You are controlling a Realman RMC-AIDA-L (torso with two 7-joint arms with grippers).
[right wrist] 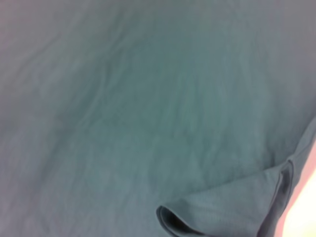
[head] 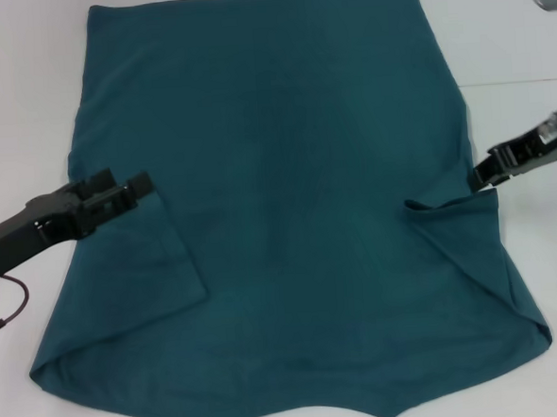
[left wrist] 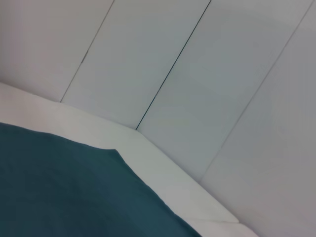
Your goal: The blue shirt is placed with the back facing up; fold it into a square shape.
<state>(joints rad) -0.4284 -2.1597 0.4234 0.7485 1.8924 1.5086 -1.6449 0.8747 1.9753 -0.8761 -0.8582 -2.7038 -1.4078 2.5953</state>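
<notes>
At blue shirt (head: 287, 198) sleeves, left gripper (head: 137, 187), right gripper (head: 477, 181)

Head cam looks down over the blue shirt (head: 287, 198); the right wrist cam sits close above it.

My head view is bright and evenly lit; the white table (head: 26, 101) nearly washes out, and shadows under the arms are faint. The shirt (head: 287, 198) reads clearly, its folds softly shaded. My left wrist view is pale and slightly soft. My right wrist view is blurred, with a pinkish haze at its edges.
</notes>
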